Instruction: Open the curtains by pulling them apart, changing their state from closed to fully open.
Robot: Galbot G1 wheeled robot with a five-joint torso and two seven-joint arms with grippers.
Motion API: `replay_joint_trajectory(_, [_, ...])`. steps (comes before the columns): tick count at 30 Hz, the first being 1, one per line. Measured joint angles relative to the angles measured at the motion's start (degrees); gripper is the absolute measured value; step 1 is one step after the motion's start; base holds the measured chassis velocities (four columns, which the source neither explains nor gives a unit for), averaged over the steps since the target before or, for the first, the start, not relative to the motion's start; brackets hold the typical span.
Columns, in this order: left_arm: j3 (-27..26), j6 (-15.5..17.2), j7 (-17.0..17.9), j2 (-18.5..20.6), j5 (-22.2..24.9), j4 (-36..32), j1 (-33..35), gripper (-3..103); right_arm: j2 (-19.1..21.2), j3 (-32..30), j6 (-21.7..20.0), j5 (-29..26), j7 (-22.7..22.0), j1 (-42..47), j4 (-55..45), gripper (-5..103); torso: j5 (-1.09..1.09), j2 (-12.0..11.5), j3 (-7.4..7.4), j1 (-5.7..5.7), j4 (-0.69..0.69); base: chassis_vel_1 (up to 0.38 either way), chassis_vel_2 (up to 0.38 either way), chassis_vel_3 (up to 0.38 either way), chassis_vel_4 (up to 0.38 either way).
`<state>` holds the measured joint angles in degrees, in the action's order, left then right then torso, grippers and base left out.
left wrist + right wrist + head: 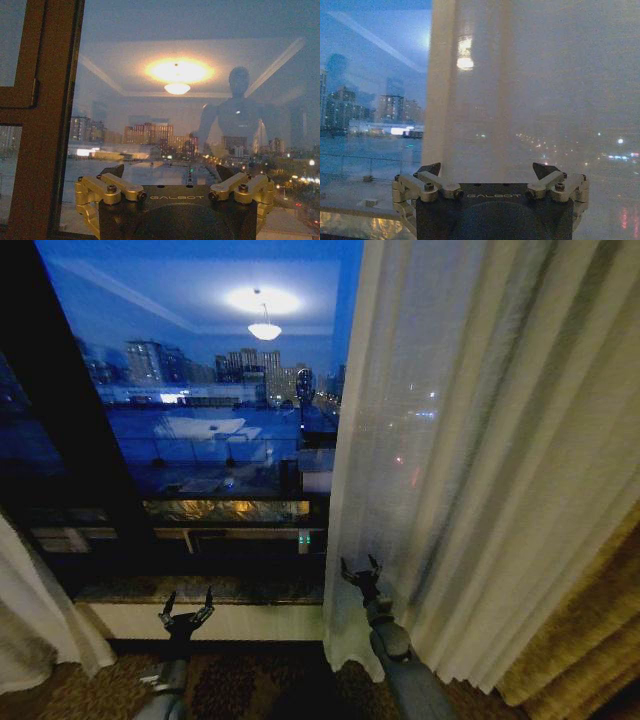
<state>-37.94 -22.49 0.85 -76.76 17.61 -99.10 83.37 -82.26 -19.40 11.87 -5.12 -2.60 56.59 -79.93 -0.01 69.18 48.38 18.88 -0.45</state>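
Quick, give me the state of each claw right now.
Left claw: open, holding nothing, in front of the bare window.
Right claw: open, holding nothing, at the inner edge of the right sheer curtain.

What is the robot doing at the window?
It is opening the sheer curtains. The left curtain is bunched far to the left side, so the night city shows through the window. The right curtain covers the right part of the glass. The right pincer is open, held up at that curtain's inner edge. The left pincer is open too, low in front of the sill, holding nothing.
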Motion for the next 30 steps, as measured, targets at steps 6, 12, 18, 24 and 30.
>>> replay_joint_trajectory(6, [0.0, 0.0, 0.0, 0.0, 0.0, 0.0, 0.0, 100, -1.2, 1.7, -0.3, 0.3, -0.4, -2.5, 3.0, 100, 0.0, 0.0, 0.0, 0.0, -0.01, 0.0, 0.0, 0.0, 0.0])
replay_joint_trajectory(12, [0.0, 0.0, 0.0, 0.0, 0.0, 0.0, 0.0, 100, -2.1, 1.8, 0.0, 0.6, -0.4, -6.5, 7.7, 100, 0.0, 0.0, 0.0, 0.0, 0.0, 0.0, 0.0, 0.0, 0.0])
replay_joint_trajectory(18, [0.0, 0.0, 0.0, 0.0, 0.0, 0.0, 0.0, 100, -2.9, 1.5, 1.4, 0.8, 0.2, -7.7, 9.7, 93, 0.0, 0.0, 0.0, 0.0, -0.01, 0.0, 0.0, 0.0, 0.0])
replay_joint_trajectory(24, [0.0, 0.0, 0.0, 0.0, 0.0, 0.0, 0.0, 100, -3.2, 1.2, 1.6, 0.7, 0.2, -7.7, 9.8, 71, 0.0, 0.0, 0.0, 0.0, 0.0, 0.0, 0.0, 0.0, 0.0])
replay_joint_trajectory(30, [0.0, 0.0, 0.0, 0.0, 0.0, 0.0, 0.0, 100, -3.1, 1.0, 1.8, 0.5, 0.3, -7.5, 9.3, 50, 0.0, 0.0, 0.0, 0.0, -0.01, 0.0, 0.0, 0.0, 0.0])
